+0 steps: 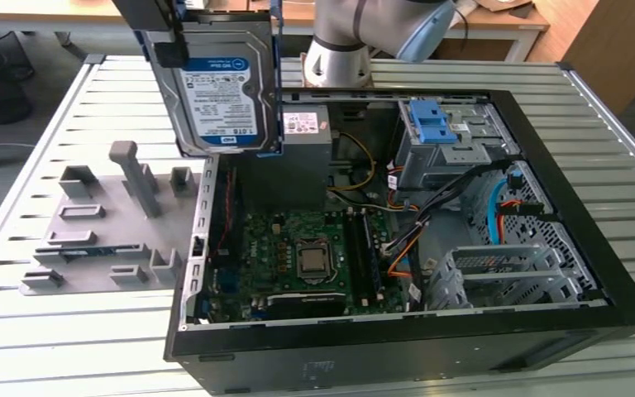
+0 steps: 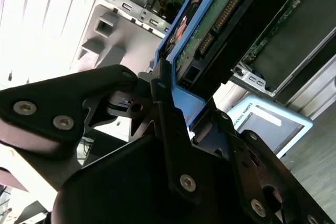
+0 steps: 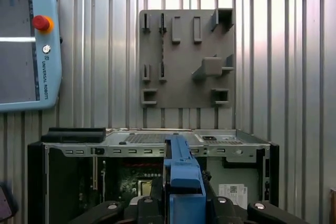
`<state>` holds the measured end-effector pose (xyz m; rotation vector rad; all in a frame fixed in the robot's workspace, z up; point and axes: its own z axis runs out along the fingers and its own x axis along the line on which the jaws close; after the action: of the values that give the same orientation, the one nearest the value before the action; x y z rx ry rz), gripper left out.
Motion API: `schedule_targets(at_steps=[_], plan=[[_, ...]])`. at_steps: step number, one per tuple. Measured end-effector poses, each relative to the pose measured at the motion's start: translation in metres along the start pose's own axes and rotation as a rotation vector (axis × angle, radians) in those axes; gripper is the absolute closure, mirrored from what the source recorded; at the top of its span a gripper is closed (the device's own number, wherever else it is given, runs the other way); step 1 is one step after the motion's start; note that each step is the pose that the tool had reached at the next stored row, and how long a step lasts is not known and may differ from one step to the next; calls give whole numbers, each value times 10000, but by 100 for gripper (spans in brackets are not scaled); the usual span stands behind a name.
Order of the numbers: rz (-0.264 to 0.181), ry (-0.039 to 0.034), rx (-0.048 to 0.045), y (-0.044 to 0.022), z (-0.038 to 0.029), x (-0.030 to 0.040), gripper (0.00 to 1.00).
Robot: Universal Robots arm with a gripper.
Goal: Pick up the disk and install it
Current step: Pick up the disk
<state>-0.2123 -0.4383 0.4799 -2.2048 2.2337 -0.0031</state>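
so the gripper has its black fingers clamped shut on the blue plastic carrier bracket of the flat silver metal hard drive, i.e. the disk; you can see the grip best in the second wrist view, where the bracket sits squeezed between them and the drive's green circuit-board underside faces the camera

in the exterior view the disk hangs in the air, held on edge and tipped a bit, with the blue-and-white label towards the camera; it's up over the open black computer case, at the case's side wall on the exterior view's left, and in that view its lower corner overlaps the grey power-supply box; can't tell if it's actually touching anything there, but it's clear of the table

inside the case: a green motherboard lying flat, and a blue plastic latch on the metal drive bay at the far side

beside the case, on the exterior view's left, a grey moulded fixture plate lies on the slatted light metal table; a light-blue-framed pendant with a red button lies on the table too
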Motion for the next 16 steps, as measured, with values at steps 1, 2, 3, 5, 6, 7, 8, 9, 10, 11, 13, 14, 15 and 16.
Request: schedule_targets(at_steps=[1, 2, 3, 5, 6, 7, 8, 9, 10, 11, 13, 14, 15, 16], plan=[[0, 0, 1, -19, 1, 4, 64], [0, 0, 0, -37, 1, 8, 64], [-1, 0, 0, -56, 2, 13, 64], [-1, 0, 0, -92, 3, 24, 64], [-1, -1, 1, -109, 3, 30, 64], [-1, 0, 1, -127, 4, 35, 64], [0, -1, 0, -145, 4, 41, 64], [0, 0, 0, -163, 4, 47, 64], [0, -1, 1, -180, 5, 53, 64], [0, -1, 1, -198, 6, 59, 64], [-1, 0, 0, -234, 6, 71, 64], [-1, 0, 0, -254, 7, 77, 64], [-1, 0, 0, -273, 7, 82, 64], [0, 0, 0, -291, 8, 88, 64]])
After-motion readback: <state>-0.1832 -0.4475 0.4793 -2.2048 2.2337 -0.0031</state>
